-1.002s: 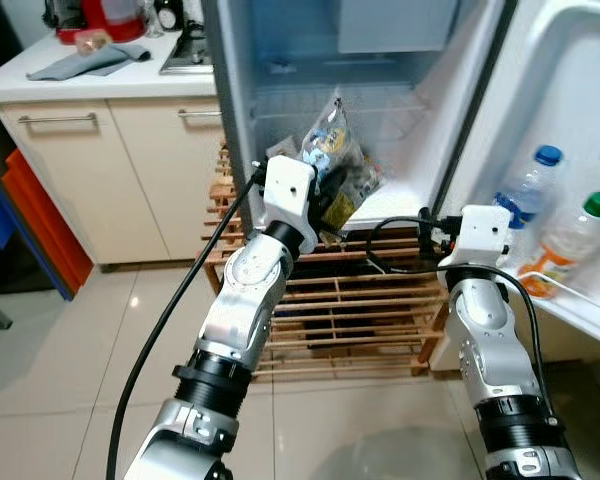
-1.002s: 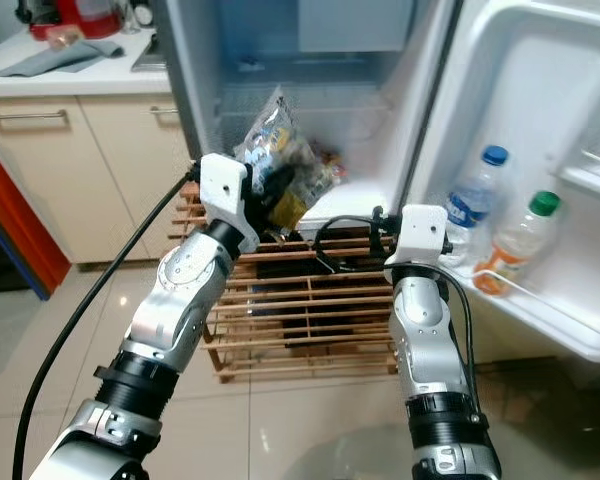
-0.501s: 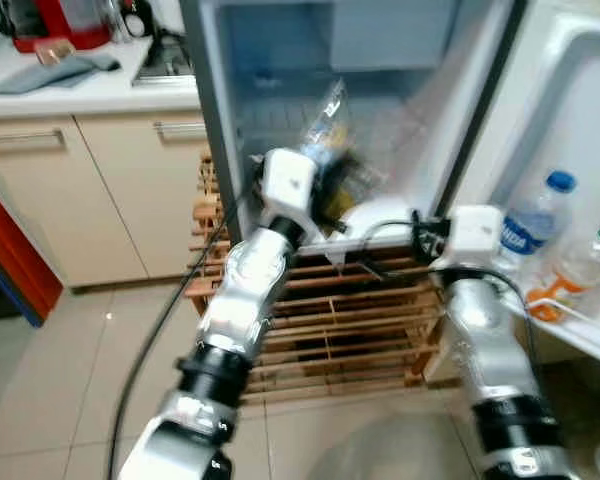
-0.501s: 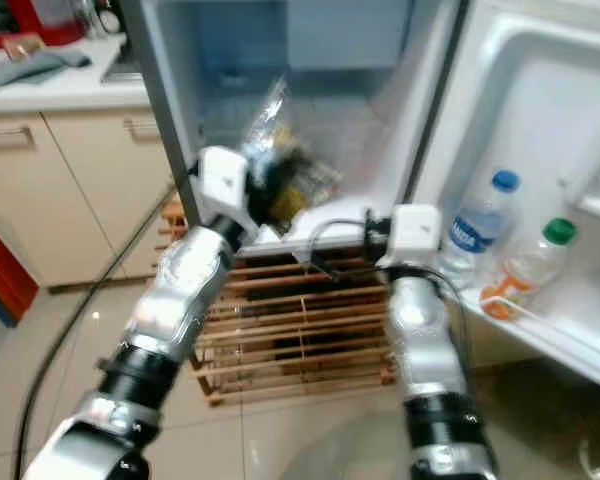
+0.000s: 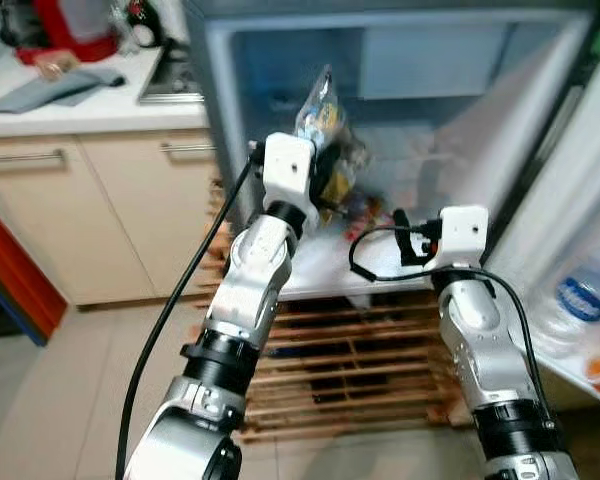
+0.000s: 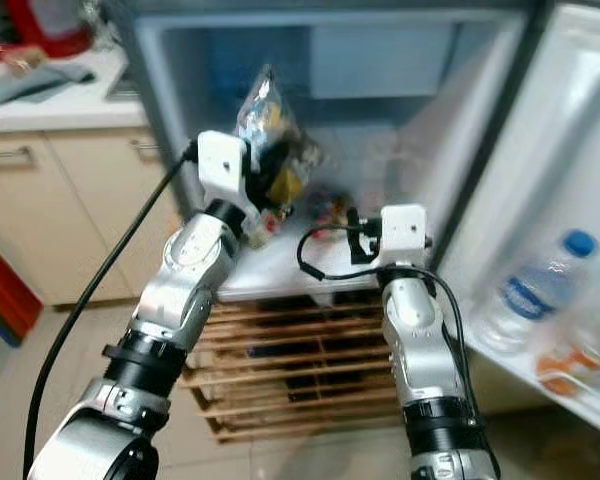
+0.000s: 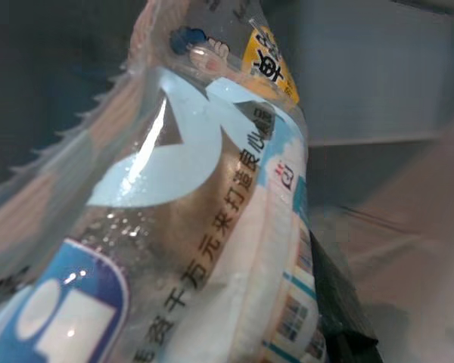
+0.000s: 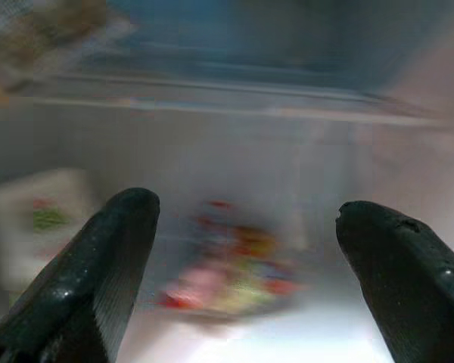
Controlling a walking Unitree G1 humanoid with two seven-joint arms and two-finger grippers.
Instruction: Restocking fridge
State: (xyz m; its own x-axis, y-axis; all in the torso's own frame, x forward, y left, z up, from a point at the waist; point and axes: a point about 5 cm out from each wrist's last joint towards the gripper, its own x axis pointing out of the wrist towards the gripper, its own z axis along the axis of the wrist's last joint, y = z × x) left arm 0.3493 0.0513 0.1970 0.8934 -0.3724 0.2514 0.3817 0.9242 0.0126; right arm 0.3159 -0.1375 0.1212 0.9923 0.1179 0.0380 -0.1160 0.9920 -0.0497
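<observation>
Holding a clear plastic bag (image 5: 325, 125) of packaged food up at the mouth of the open fridge (image 5: 450, 110), the left gripper (image 5: 325, 180) has its fingers pinched on the bag's lower part, so the crimped top of the bag stands above the white wrist block. In the left wrist view the bag (image 7: 204, 227) sits right against the lens, with blue, white and yellow printing and a serrated edge, and one black fingertip (image 7: 340, 325) shows beside it.

The right gripper (image 8: 242, 265) is level with the fridge's bottom shelf (image 6: 280, 270), its two black fingers (image 8: 98, 265) spread wide apart with nothing between them. Past them, on the shelf floor, lies a small colourful packet (image 8: 227, 280), red and yellowish, too blurred to read; it may be a snack bag. A pale package (image 8: 41, 219) with red and green marks lies to one side of it.

The fridge door (image 6: 580, 200) stands open on the robot's right. A water bottle (image 6: 535, 295) with a blue cap stands in its lower rack, with an orange-labelled bottle (image 6: 565, 365) just beside it.

Below the fridge is a wooden slatted rack (image 5: 350, 380). To the left are cream cabinets (image 5: 100, 210) under a white counter (image 5: 70, 105), where a grey cloth (image 5: 50, 90) and a red appliance (image 5: 70, 30) sit.
</observation>
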